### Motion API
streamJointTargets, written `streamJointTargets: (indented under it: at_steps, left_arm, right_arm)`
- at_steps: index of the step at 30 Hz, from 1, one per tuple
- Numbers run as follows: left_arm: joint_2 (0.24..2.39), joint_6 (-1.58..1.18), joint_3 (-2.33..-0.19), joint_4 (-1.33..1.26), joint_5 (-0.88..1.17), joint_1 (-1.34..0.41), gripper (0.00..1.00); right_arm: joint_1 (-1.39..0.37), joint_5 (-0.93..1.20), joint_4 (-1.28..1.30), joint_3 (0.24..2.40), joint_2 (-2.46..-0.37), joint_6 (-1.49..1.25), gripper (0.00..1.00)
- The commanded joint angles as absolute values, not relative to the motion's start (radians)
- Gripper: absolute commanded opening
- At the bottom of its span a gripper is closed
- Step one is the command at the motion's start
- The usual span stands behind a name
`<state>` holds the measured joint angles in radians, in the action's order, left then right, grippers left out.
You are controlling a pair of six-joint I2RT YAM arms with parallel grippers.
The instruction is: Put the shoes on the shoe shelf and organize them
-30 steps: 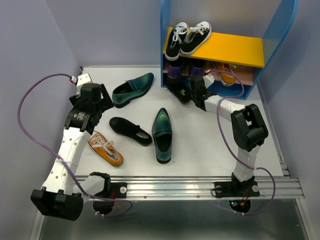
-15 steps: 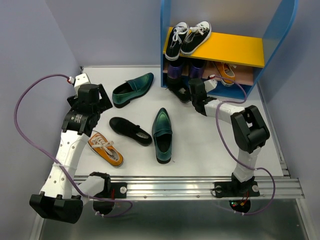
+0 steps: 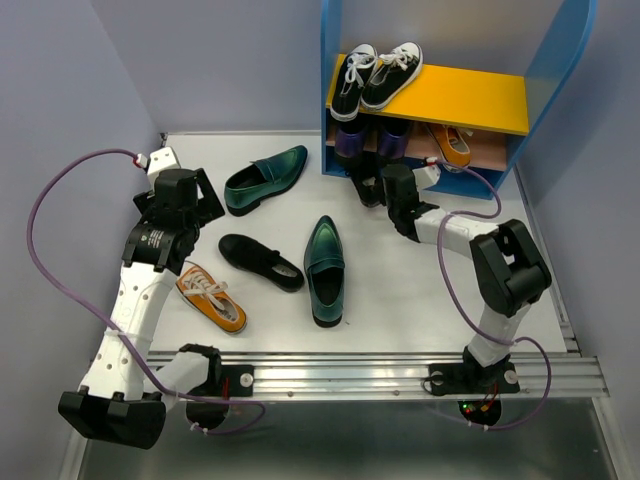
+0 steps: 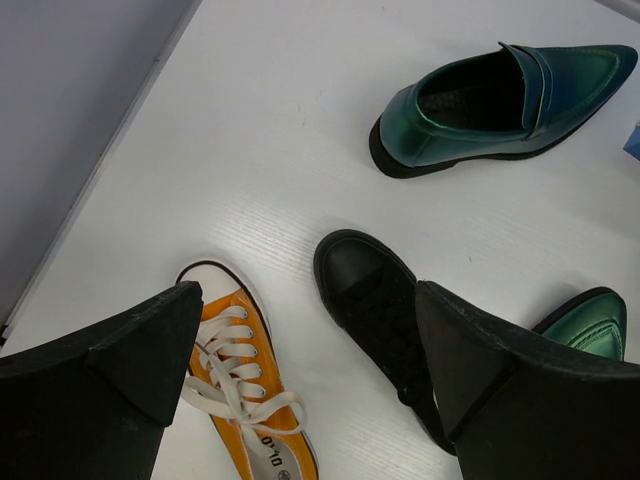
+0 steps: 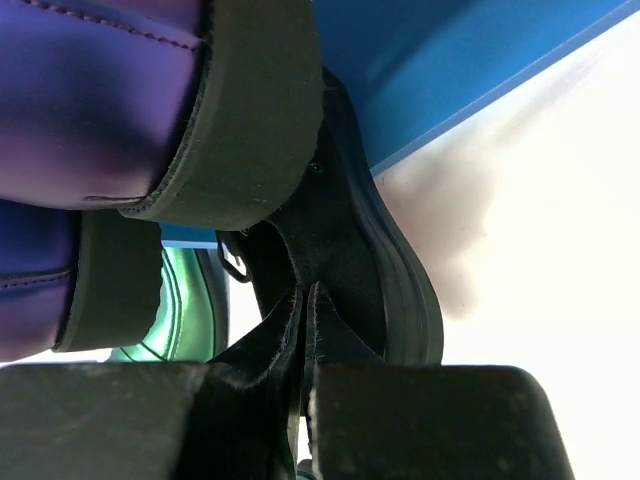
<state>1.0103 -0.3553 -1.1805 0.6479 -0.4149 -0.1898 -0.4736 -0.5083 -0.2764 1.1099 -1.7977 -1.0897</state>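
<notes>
The shoe shelf (image 3: 330, 110) stands at the back right, with an orange sneaker (image 3: 451, 146) on its lower board. My right gripper (image 3: 382, 188) is shut on the collar of a black shoe (image 3: 365, 188) at the shelf's front left foot; in the right wrist view the black shoe (image 5: 350, 250) is pinched between the fingers (image 5: 250, 350), next to the blue side (image 5: 450, 70). My left gripper (image 3: 178, 205) hangs open above the table. Below it lie an orange sneaker (image 4: 235, 390) and a second black shoe (image 4: 375, 300). Two green loafers (image 3: 265, 178) (image 3: 325, 268) rest on the table.
Black sneakers with white laces (image 3: 375, 75) sit on the yellow upper board. Purple shoes (image 5: 100, 100) stand on the lower board's left part, right above the held shoe. Grey walls close in the left and back sides.
My right gripper has carried the black shoe a little to the right, farther from the shelf's left side. The left arm has shifted only slightly.
</notes>
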Motion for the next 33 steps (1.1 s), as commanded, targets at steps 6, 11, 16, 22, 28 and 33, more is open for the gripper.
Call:
streamJointTargets:
  at_steps: [6,11,16,22,28,33]
  left_arm:
    - [0.974,-0.342,-1.184,0.64,-0.433,-0.193,0.99]
    - [0.974,-0.344,-1.186,0.65,-0.44,-0.193,0.99]
    - [0.97,-0.341,-1.198,0.672,-0.456,-0.192,0.99]
    - [0.969,-0.339,-1.2,0.681,-0.471,-0.192,0.99]
    - [0.98,-0.342,-1.19,0.664,-0.445,-0.192,0.99]
    - [0.982,-0.345,-1.184,0.652,-0.423,-0.193,0.99]
  right_arm:
    - [-0.479,-0.519,-0.518,1.199,-1.839,-1.134,0.01]
    - [-0.479,-0.505,-0.563,1.242,-1.897,-1.218,0.01]
    - [-0.488,-0.531,-0.598,1.293,-1.977,-1.285,0.01]
    - [-0.488,-0.515,-0.63,1.345,-2.031,-1.29,0.01]
    - [-0.488,-0.46,-0.582,1.327,-2.029,-1.215,0.33]
    - [-0.488,-0.433,-0.514,1.309,-2.008,-1.152,0.38]
